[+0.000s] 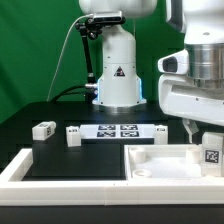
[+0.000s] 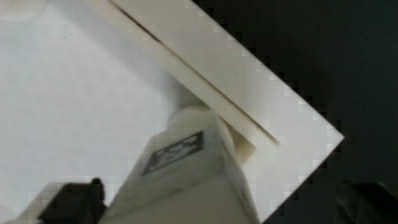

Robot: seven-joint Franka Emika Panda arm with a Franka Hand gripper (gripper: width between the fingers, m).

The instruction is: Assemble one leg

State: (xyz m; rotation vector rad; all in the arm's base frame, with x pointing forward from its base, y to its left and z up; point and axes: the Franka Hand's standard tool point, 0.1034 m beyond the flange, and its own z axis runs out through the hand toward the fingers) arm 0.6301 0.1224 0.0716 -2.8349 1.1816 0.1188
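Note:
One leg point(image 1: 211, 149), a small white block with a black-and-white tag on its face, stands upright on the large white panel point(image 1: 160, 160) at the exterior view's right. My gripper point(image 1: 203, 135) hangs right over it, one finger point(image 1: 186, 128) showing apart from the block. In the wrist view the same leg point(image 2: 187, 165) rises between my jaws, with a strip of white panel point(image 2: 89, 100) showing between it and the dark finger point(image 2: 71, 203). The gripper point(image 2: 205, 215) is open and holds nothing. Three more legs lie on the black table: one point(image 1: 43, 129), another point(image 1: 72, 133), a third point(image 1: 158, 133).
The marker board point(image 1: 118, 130) lies flat between the loose legs. A low white frame point(image 1: 50, 168) borders the table's front. The robot's white base point(image 1: 115, 75) stands at the back. The panel's raised edge point(image 2: 222, 75) runs beside the black table point(image 2: 338, 60).

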